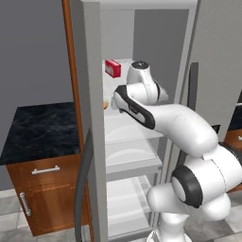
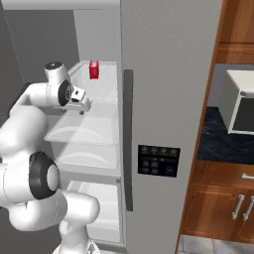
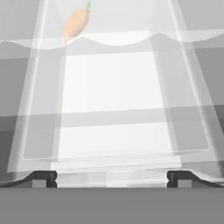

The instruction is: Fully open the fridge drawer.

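Right at the bottom of the hand view you get the two dark fingertips of the gripper, spread wide apart toward the lower left and lower right corners, so the tool is released and nothing sits between the tips. Just above them is the fridge drawer, a see-through shallow tray whose near edge runs across the lower part of the frame, very close to the tips, though I can't tell if they actually touch it. Its far wall has a wavy lip across the top of the frame, and an orange carrot with a bit of green shows through the plastic in the upper left.

From the left base view the white arm fills the centre and right, reaching into the open grey fridge, with the drawer mid-frame. A red box sits on the top shelf, upper middle. A dark countertop over a wooden cabinet is at left.

Right base view has the hand at upper left over the drawer, and a microwave at the right edge
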Controlling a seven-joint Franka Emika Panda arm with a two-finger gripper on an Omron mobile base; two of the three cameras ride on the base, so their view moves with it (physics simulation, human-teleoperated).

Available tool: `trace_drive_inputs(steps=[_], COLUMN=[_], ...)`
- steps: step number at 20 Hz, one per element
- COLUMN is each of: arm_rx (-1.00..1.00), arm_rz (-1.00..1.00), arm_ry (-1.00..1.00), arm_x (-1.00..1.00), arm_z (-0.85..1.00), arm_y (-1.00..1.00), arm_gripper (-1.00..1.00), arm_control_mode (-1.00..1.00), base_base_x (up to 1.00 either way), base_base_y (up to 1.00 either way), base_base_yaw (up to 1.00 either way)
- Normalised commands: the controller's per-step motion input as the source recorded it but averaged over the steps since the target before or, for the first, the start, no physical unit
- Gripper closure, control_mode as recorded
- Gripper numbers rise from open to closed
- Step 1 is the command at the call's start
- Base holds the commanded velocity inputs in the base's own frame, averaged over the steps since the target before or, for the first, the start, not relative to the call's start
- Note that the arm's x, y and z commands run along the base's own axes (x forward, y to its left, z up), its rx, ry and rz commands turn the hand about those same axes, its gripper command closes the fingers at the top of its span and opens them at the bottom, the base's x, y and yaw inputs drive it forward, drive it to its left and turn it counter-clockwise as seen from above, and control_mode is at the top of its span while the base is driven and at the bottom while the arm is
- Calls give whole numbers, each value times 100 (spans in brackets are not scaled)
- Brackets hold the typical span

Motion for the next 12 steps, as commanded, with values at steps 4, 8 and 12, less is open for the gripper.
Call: trace_drive_inputs(steps=[4, 8, 12], arm_rx=[0, 0, 0], arm_rz=[0, 0, 0], arm_ry=[0, 0, 0], arm_x=[28, 20, 1], arm_z=[-19, -24, -26], arm_y=[12, 5, 0], arm_gripper=[-100, -100, -100], arm_control_mode=[-100, -100, -100], base_base_x=[0, 0, 0], base_base_y=[0, 0, 0], base_base_yaw=[0, 0, 0])
